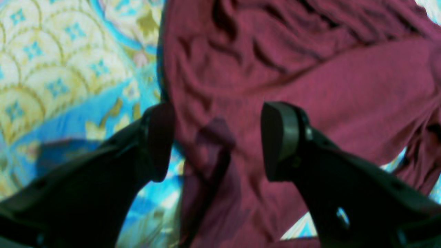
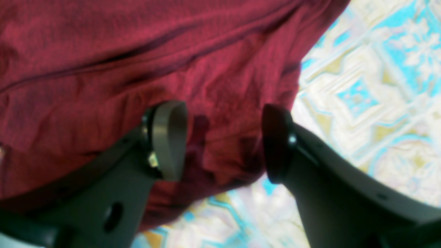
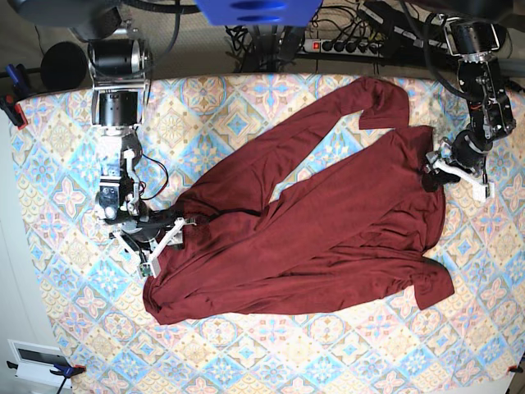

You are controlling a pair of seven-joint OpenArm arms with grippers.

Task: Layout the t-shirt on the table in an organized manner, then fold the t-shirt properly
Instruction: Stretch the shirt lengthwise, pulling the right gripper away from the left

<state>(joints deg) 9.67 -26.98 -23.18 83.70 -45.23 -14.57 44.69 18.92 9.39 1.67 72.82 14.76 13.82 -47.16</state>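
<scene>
The dark maroon t-shirt (image 3: 328,222) lies crumpled and stretched diagonally across the patterned table (image 3: 66,287), one sleeve reaching toward the back. At the shirt's right edge in the base view, my left gripper (image 3: 435,170) hovers over it. In the left wrist view that gripper (image 1: 220,141) is open, with wrinkled shirt fabric (image 1: 310,86) below and table (image 1: 51,51) showing to the left. My right gripper (image 3: 168,231) is at the shirt's left end. It (image 2: 222,141) stands open above the shirt's edge (image 2: 137,51), gripping nothing, with table (image 2: 361,103) to the right.
A blue object stands at the back edge beyond the table. A red clamp (image 3: 12,107) holds the cloth at the far left, and a black round object (image 3: 61,66) sits behind it. Bare patterned cloth surrounds the shirt in front and at left.
</scene>
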